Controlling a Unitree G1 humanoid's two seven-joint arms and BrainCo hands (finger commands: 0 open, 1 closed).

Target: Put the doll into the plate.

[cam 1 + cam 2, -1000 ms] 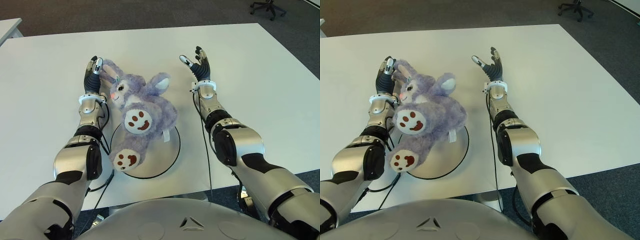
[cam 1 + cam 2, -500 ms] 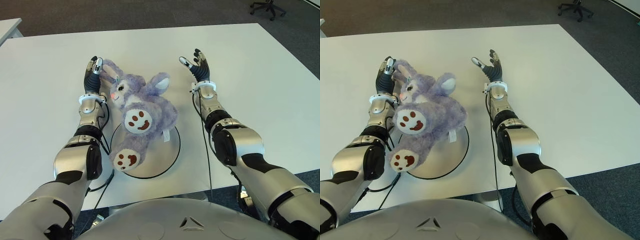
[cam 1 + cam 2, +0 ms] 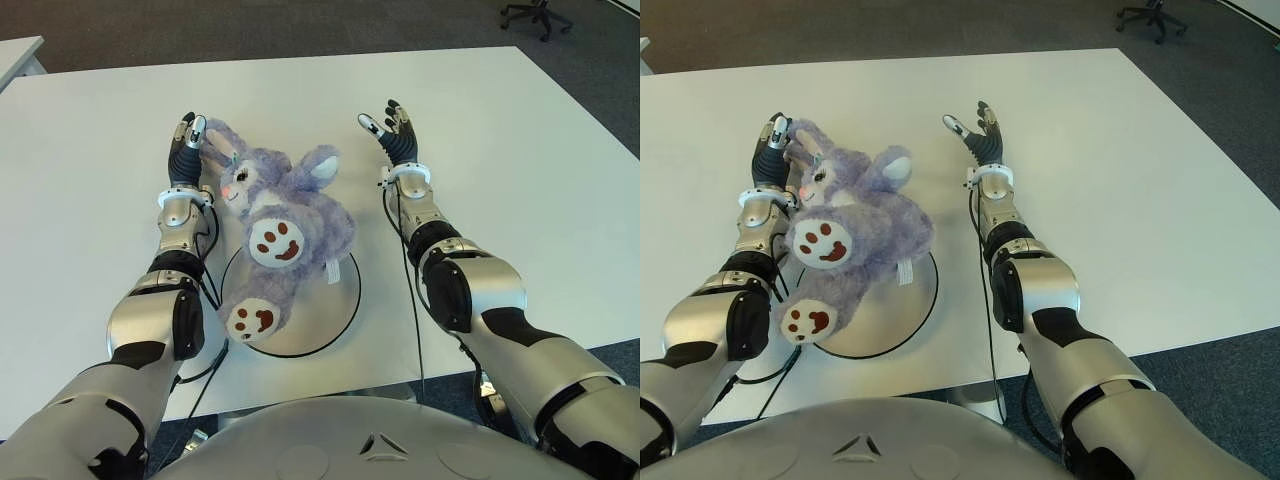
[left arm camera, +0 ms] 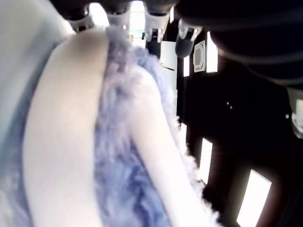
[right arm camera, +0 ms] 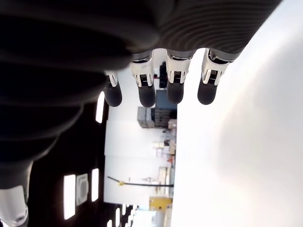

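Purple doll (image 3: pixel 285 225) unmoved on plate (image 3: pixel 335 310); left hand (image 3: pixel 186 148) touches its ear, right hand (image 3: pixel 393 132) splayed empty.

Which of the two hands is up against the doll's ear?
The left hand: its fingers lie against the purple bunny doll's ear, at the head end beyond the plate. The right hand stands open, clear of the doll.

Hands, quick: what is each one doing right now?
Left hand: fingers extended against the fluffy purple plush bunny's ear, no closed grasp.
Right hand: open, holding nothing, right of the bunny.
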